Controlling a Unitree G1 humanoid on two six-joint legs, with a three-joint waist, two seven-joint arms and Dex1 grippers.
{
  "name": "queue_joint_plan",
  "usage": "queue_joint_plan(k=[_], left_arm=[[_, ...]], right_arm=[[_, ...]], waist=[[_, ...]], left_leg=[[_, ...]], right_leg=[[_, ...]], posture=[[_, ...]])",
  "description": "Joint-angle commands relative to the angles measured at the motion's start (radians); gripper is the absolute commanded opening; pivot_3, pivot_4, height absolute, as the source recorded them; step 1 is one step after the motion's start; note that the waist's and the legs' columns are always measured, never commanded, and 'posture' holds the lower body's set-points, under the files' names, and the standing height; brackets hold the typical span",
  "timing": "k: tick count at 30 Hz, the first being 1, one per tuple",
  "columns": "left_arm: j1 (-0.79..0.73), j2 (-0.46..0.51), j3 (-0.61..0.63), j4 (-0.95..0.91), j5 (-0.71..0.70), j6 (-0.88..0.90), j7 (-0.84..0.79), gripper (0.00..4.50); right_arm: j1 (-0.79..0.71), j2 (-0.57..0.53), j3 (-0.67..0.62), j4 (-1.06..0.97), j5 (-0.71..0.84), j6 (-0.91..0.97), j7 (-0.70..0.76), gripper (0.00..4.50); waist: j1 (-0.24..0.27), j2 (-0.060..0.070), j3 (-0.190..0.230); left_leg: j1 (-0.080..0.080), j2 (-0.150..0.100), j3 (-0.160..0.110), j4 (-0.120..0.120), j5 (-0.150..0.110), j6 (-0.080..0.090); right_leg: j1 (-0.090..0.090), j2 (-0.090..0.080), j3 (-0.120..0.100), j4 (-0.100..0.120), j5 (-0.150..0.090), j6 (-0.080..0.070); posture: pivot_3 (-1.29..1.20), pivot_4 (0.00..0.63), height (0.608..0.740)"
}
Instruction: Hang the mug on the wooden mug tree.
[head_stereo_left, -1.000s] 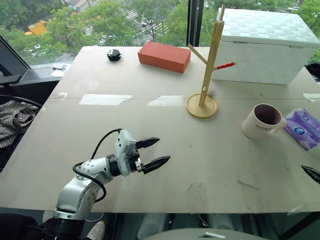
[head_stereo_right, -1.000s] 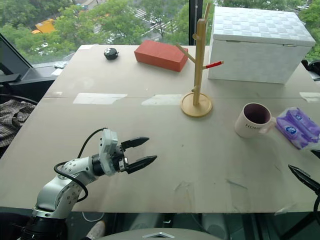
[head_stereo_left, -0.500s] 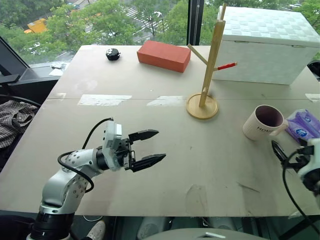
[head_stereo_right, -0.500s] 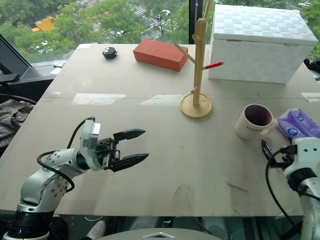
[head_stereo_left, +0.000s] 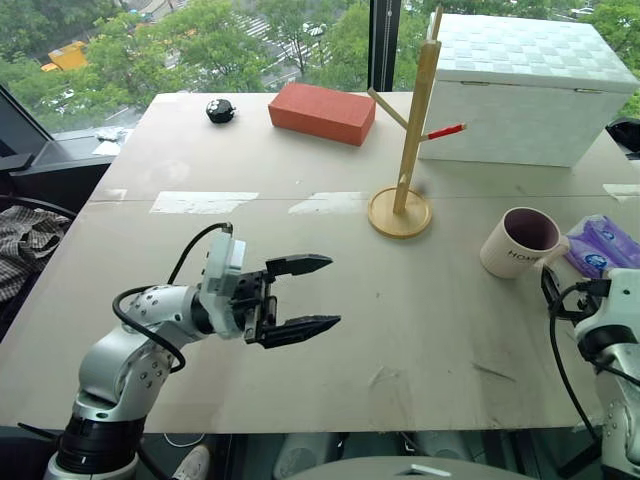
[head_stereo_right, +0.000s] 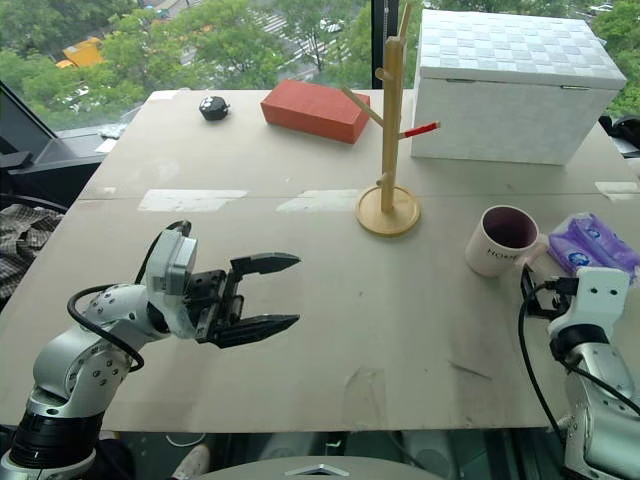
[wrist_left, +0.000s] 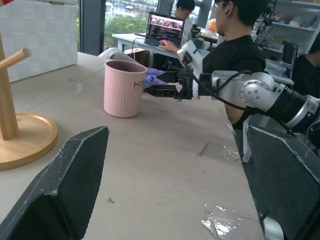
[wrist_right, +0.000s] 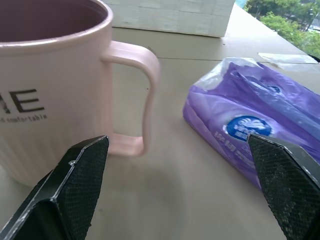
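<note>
Approach step: right gripper, jaws apart, lines up on pale pink ceramic mug handle. Next: close on handle, lift toward light-wood mug tree. Left gripper open, idle.

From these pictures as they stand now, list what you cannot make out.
- Mug lettering: cut off at the right wrist view's edge; too small in the head views.
- Mug tree: pole top and pegs cut off in the left wrist view.
- Small black object at the far table edge: too small to identify.
- Purple packet print: blurred.
</note>
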Motion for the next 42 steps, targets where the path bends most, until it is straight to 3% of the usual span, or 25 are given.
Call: queue_joint_plan(k=[1,7,8,11,17,18,27,33,37,42], left_arm=[[0.010,0.005,0.018,-0.053,0.001,-0.010,0.022,4.50],[0.028,0.004,0.018,-0.089,0.006,-0.009,0.055,4.50],[0.029,0.005,0.020,-0.092,0.004,-0.008,0.059,4.50],[0.036,0.012,0.034,-0.094,0.000,-0.008,0.066,4.50],[0.047,0.019,0.046,-0.088,-0.005,-0.011,0.066,4.50],[0.049,0.018,0.046,-0.085,-0.003,-0.012,0.064,4.50],[0.077,-0.017,0.058,-0.056,0.005,-0.034,0.073,4.50],[0.103,-0.150,0.120,0.023,0.065,-0.236,0.076,4.50],[0.174,-0.153,0.195,0.074,-0.009,-0.219,0.048,4.50],[0.205,-0.146,0.219,0.061,-0.059,-0.182,0.053,4.50]], right_arm=[[-0.058,-0.014,0.010,0.041,-0.001,-0.033,-0.023,4.47],[-0.142,-0.035,0.030,0.175,-0.027,-0.076,-0.047,4.47],[-0.153,-0.038,0.033,0.195,-0.026,-0.085,-0.046,3.95],[-0.178,-0.047,0.048,0.254,-0.033,-0.122,-0.033,2.95],[-0.220,-0.074,0.082,0.342,-0.033,-0.193,0.009,0.17],[-0.225,-0.078,0.085,0.353,-0.031,-0.202,0.015,0.04],[-0.231,-0.120,0.103,0.332,0.004,-0.230,0.099,0.04],[-0.253,-0.179,0.123,0.231,0.096,-0.181,0.216,0.04],[-0.407,-0.329,0.172,0.176,0.194,-0.051,0.382,0.04],[-0.621,-0.466,0.247,0.278,0.230,0.029,0.551,0.04]], waist=[[-0.001,0.000,0.000],[0.000,0.000,0.000],[0.000,0.000,0.000],[0.001,0.000,0.000],[0.000,0.000,0.000],[0.000,0.000,0.000],[-0.001,-0.001,0.000],[-0.001,-0.001,0.001],[-0.012,0.000,0.002],[-0.012,-0.006,0.004]], left_leg=[[0.000,0.000,0.001,0.000,0.000,0.000],[0.001,0.000,0.004,0.000,0.000,0.000],[0.001,0.000,0.004,-0.001,0.000,0.000],[0.001,0.001,0.005,-0.001,0.000,0.000],[0.004,0.001,0.008,-0.004,0.000,0.000],[0.004,0.001,0.009,-0.004,0.000,0.000],[0.012,0.003,0.010,-0.008,0.000,0.000],[0.012,0.003,0.011,-0.009,0.000,0.000],[0.013,0.005,0.013,-0.009,0.000,0.000],[0.012,0.006,0.012,-0.009,0.000,0.001]], right_leg=[[0.000,0.000,0.001,0.000,0.000,0.000],[0.000,0.001,0.003,0.000,0.000,0.000],[0.000,0.001,0.004,0.000,0.000,0.000],[0.000,0.002,0.004,0.000,0.002,0.003],[0.000,0.002,0.008,0.000,0.002,0.003],[0.000,0.002,0.008,0.000,0.002,0.003],[0.007,0.003,0.009,-0.002,0.000,0.000],[0.007,0.002,0.010,-0.002,0.000,0.000],[0.006,0.002,0.011,-0.003,0.000,0.000],[0.007,0.003,0.007,-0.005,0.000,-0.001]], posture=[[0.00,0.150,0.740],[0.00,0.150,0.740],[0.00,0.150,0.740],[0.00,0.150,0.740],[0.00,0.150,0.740],[0.00,0.150,0.740],[0.00,0.150,0.740],[0.00,0.150,0.740],[0.00,0.150,0.740],[0.00,0.150,0.740]])
